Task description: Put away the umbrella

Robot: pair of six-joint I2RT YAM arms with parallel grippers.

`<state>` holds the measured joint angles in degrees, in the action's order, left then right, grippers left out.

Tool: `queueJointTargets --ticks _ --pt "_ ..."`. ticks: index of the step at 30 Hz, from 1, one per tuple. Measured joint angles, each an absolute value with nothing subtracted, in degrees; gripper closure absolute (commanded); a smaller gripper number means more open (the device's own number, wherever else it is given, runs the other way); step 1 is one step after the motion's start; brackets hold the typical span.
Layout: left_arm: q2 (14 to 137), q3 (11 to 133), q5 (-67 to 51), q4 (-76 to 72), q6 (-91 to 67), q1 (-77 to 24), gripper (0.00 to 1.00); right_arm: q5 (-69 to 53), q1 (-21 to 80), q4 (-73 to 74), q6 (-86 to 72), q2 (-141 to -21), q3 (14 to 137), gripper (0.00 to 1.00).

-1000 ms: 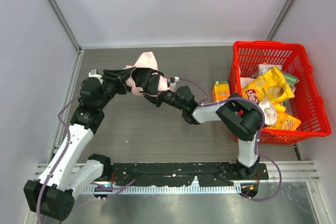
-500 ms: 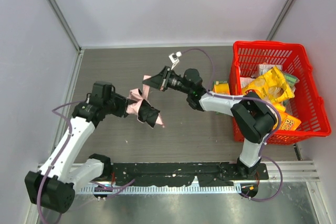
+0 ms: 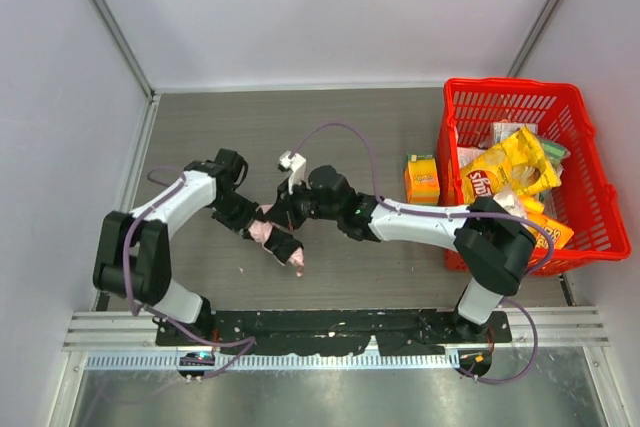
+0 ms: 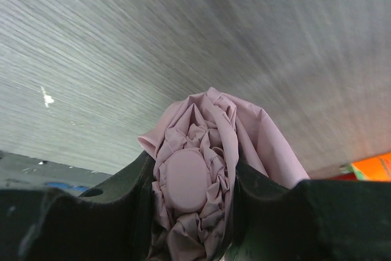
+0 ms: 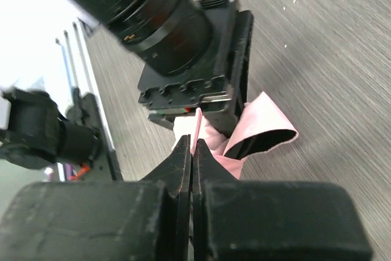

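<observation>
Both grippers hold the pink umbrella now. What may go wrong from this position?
1. The right gripper pinches only the thin strap at its fingertips. The strap may slip out, or be strained if the arms pull apart.
2. The left gripper clamps bunched, loose fabric of the umbrella, so the bundle might slide or unfold.
3. The two grippers stand very close together, so a small move could make them collide.

The umbrella [image 4: 195,175] runs off the left wrist view's bottom edge.
</observation>
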<state>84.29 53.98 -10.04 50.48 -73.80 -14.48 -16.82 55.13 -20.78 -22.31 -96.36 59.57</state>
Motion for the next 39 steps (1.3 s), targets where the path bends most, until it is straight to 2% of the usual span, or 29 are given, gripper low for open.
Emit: queueJointTargets --ticks 6,13,20,31,39 --pt "92.8 55.1 -10.9 56.8 -70.6 -14.6 1.00 -9.7 63.6 -14.2 -11.0 -96.4 60.1 0.99" --pt "95.4 54.4 -7.4 61.5 -70.2 -15.7 1.00 -1.9 71.9 -3.3 3.7 -101.1 68.9 0.99" --pt "97.8 55.4 0.2 61.2 -75.7 -20.8 1.00 2.3 73.8 0.9 11.9 -104.6 71.5 0.99" --pt "103.2 59.9 1.7 65.2 -78.0 -22.3 1.00 8.1 76.9 0.1 19.5 -105.6 70.6 0.99" --pt "98.6 54.9 2.4 60.4 -79.5 -22.6 1.00 8.3 77.2 -4.4 19.5 -107.8 70.1 0.99"
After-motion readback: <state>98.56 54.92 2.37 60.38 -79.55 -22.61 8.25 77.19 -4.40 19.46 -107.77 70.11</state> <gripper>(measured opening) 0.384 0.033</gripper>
